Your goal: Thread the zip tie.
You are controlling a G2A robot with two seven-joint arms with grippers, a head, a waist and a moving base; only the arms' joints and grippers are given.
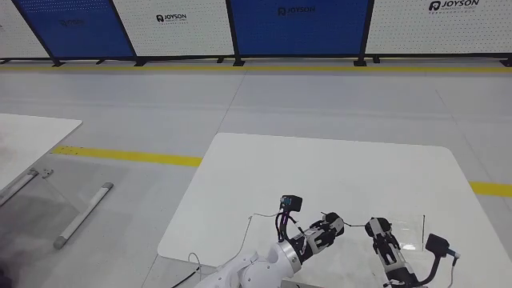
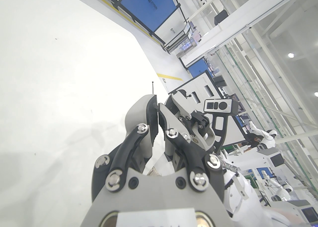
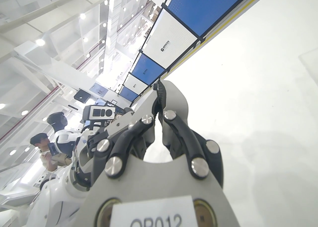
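Near the front edge of the white table [image 1: 336,168], my two grippers face each other a short way apart. The left gripper [image 1: 334,225] [image 2: 156,107] is shut on a thin black zip tie [image 2: 152,87], whose slim end sticks out past its fingertips. A thin dark strand of the zip tie [image 1: 354,223] runs across to the right gripper [image 1: 374,228] [image 3: 159,95]. That one is shut too, with a small black piece of the zip tie [image 3: 156,86] pinched at its tips. In the left wrist view the right gripper [image 2: 174,104] sits just beyond my own fingertips.
A second thin black tie [image 1: 423,228] lies on a clear sheet [image 1: 410,242] right of the right arm. A thin white cable [image 1: 252,218] trails at the table's left front edge. Another white table [image 1: 24,140] stands far left. Blue and white panels [image 1: 300,12] line the back.
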